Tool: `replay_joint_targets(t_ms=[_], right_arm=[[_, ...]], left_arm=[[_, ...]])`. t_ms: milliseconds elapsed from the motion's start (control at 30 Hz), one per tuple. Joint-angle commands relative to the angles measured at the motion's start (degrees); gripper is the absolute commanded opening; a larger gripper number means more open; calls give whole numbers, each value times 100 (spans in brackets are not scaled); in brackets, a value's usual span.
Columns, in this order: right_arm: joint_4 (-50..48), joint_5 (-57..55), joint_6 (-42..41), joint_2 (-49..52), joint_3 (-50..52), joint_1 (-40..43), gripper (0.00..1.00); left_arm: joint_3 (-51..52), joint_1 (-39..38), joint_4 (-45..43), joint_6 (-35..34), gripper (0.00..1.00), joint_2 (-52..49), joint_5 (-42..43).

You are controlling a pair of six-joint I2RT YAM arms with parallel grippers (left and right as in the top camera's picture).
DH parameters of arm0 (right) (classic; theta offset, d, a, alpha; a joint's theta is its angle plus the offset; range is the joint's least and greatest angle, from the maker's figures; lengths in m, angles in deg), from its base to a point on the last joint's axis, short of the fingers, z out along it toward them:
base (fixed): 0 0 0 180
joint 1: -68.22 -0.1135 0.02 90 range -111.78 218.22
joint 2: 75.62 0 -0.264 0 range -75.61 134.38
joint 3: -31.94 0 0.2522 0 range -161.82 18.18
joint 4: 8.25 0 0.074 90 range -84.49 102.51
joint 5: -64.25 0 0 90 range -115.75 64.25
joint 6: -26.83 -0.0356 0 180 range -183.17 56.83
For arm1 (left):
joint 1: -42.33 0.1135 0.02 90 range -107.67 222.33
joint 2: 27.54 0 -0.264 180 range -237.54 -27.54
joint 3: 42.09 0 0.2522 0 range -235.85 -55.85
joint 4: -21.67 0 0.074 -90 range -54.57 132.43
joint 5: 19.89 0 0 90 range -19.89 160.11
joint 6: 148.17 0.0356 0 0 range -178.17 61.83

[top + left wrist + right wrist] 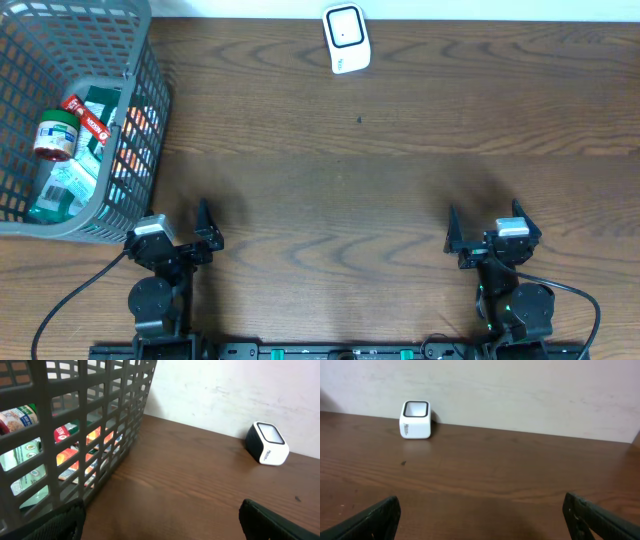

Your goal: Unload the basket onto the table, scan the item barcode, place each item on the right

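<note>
Scanner (pixel 346 38) sits window-up, long axis toward the wall (pixel 520 390) — both jaws wide apart.

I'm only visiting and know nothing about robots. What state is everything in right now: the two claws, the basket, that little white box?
left gripper: open, empty.
right gripper: open, empty.
barcode scanner: standing alone, nothing touching it.
grey basket: upright, holding packets and a jar.
green-lidded jar: inside the basket, lying on the packets.
</note>
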Motion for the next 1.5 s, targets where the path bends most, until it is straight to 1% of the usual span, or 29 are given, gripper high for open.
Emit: replay_joint_targets(t_ms=[0,267,500,600,700,833,1033,1200,1300,1367,1467], right_arm=[[22,-31,9,7,4,-22,99],[22,-31,11,7,4,-22,99],[24,-31,11,7,4,-22,99],[22,-31,11,7,4,-22,99],[24,-31,11,7,4,-22,99],[22,-31,9,7,4,-22,99],[24,-31,11,7,4,-22,99],[22,-33,9,7,4,-22,99],[22,-31,11,7,4,-22,99],[22,-31,9,7,4,-22,99],[22,-31,11,7,4,-22,99]], left_arm=[[46,-11,267,98,98,-11,-7],[39,-11,267,98,98,-59,192],[-205,-11,326,11,98,-85,1604],[-612,-13,704,-391,98,-87,1784],[-1327,-11,1268,-424,98,-192,1840],[-2483,-13,1838,-424,98,-863,1843],[-5097,-11,3536,-352,98,-3067,1886],[-7451,-7,5012,452,98,-4977,1788],[-8931,-7,5831,664,98,-6131,1541],[-9783,-7,6271,780,98,-6778,1480],[-11071,7,6863,852,98,-7742,1156]])
